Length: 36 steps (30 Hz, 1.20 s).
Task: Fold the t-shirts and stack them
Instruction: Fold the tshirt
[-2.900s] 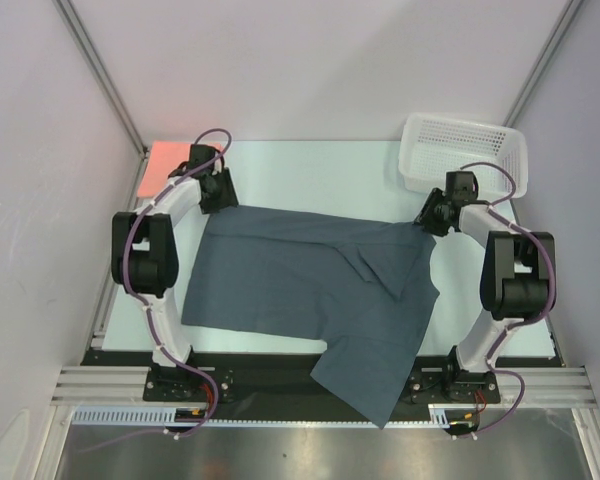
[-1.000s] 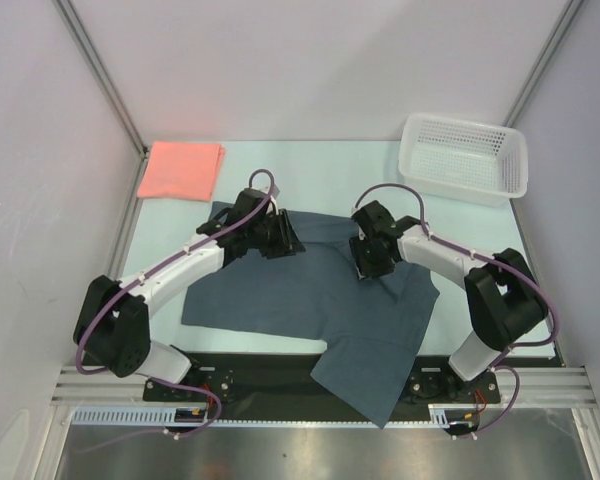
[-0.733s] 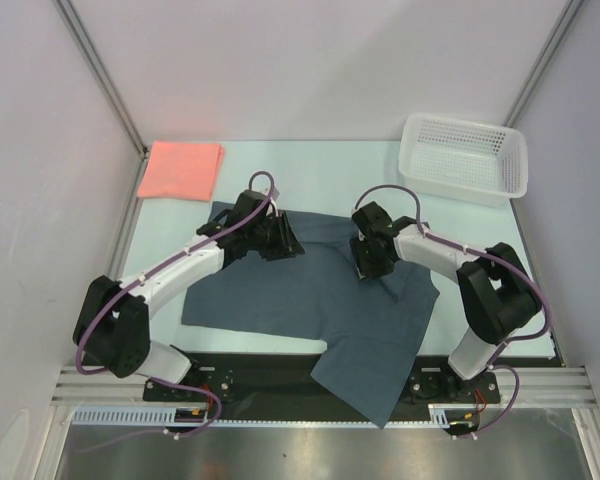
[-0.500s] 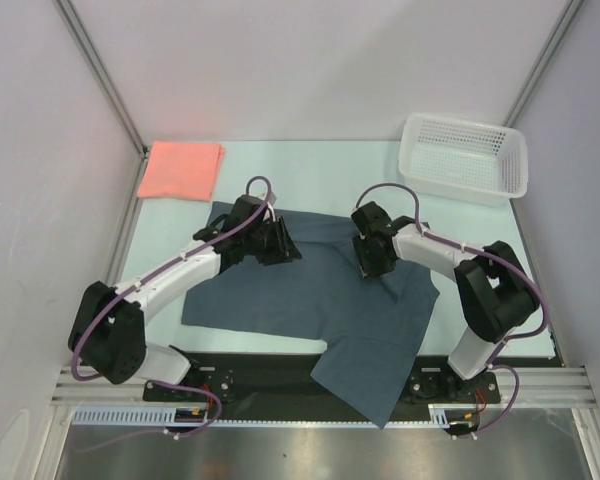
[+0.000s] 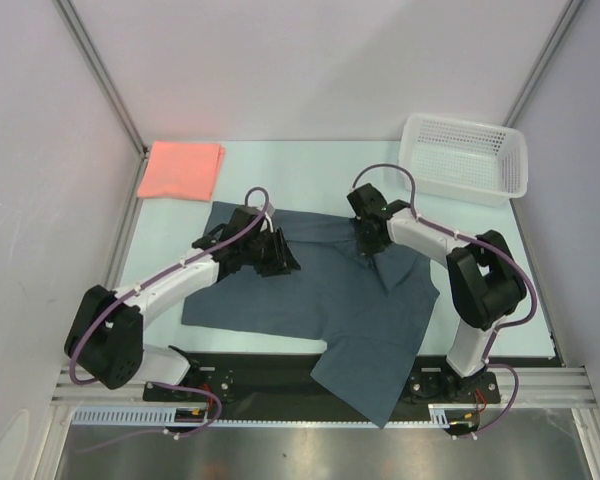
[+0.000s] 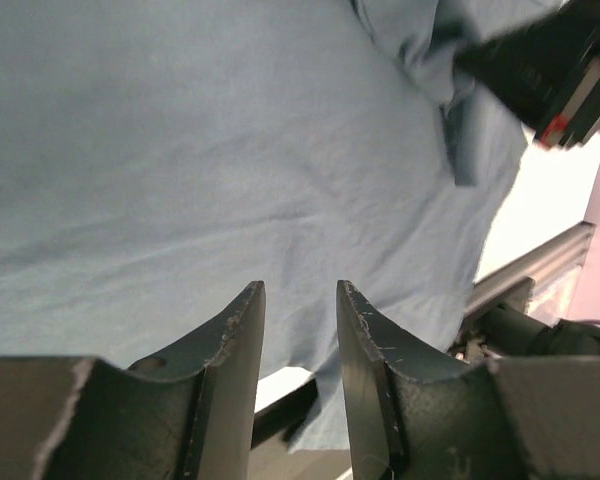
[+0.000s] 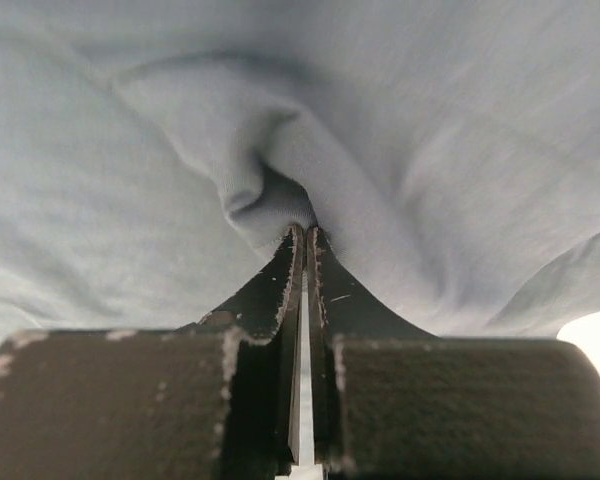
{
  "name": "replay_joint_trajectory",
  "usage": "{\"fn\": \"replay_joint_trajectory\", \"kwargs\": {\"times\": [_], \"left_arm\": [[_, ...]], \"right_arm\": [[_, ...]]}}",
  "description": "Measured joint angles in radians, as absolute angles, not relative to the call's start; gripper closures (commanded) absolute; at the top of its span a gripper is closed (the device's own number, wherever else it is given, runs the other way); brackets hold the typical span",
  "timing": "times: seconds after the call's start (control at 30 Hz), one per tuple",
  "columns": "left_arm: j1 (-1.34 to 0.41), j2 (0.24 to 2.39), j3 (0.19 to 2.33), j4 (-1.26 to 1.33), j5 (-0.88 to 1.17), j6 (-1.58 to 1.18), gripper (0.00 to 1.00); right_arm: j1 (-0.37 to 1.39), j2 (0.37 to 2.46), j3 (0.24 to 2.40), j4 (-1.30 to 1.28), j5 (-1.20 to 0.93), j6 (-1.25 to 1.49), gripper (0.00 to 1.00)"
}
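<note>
Overhead: slate blue-grey shirt lies spread on the table, one part over the near edge; pink shirt sits folded at the far-left corner. Left wrist: left jaws slightly spread, empty, above slate cloth. Right wrist: right jaws pinching a raised fold of it.

The left arm and right arm are wearing white shells, black joints and purple cables; dark fingers are showing scuffed edges.

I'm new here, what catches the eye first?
A big blue-grey t-shirt sprawls across the table, one end hanging over the near edge. The right gripper pinches a fold of it; the left gripper hovers open above it. A folded pink shirt lies far left, a white basket far right.
</note>
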State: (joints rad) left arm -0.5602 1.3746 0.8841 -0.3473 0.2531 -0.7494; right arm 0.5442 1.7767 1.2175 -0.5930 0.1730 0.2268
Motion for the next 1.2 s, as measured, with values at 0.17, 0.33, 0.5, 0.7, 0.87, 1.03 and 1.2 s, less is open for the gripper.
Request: {"fn": "replay_joint_trajectory", "kwargs": {"times": [0.17, 0.33, 0.5, 0.7, 0.87, 1.03, 1.2], "left_arm": [[-0.565, 1.374, 0.810, -0.279, 0.300, -0.805, 0.60], [-0.600, 1.417, 0.805, -0.213, 0.323, -0.842, 0.55], [-0.657, 1.592, 0.915, -0.105, 0.355, -0.866, 0.58], [-0.697, 1.801, 1.023, 0.113, 0.381, -0.962, 0.53], [-0.742, 1.903, 1.061, 0.258, 0.360, -1.043, 0.52], [-0.773, 1.982, 1.104, 0.361, 0.305, -1.064, 0.60], [-0.776, 2.058, 1.136, 0.403, 0.283, -1.074, 0.61]], "right_arm": [[0.493, 1.822, 1.304, -0.580, 0.186, 0.195, 0.98], [0.440, 1.876, 1.391, -0.580, 0.203, 0.171, 0.61], [0.377, 1.882, 1.446, -0.603, 0.168, 0.187, 0.47], [0.245, 1.690, 1.293, -0.581, -0.009, 0.265, 0.48], [0.167, 1.447, 1.071, -0.549, -0.110, 0.323, 0.50], [0.159, 1.360, 0.911, -0.461, -0.193, 0.375, 0.52], [0.152, 1.355, 0.867, -0.435, -0.217, 0.391, 0.52]]}}
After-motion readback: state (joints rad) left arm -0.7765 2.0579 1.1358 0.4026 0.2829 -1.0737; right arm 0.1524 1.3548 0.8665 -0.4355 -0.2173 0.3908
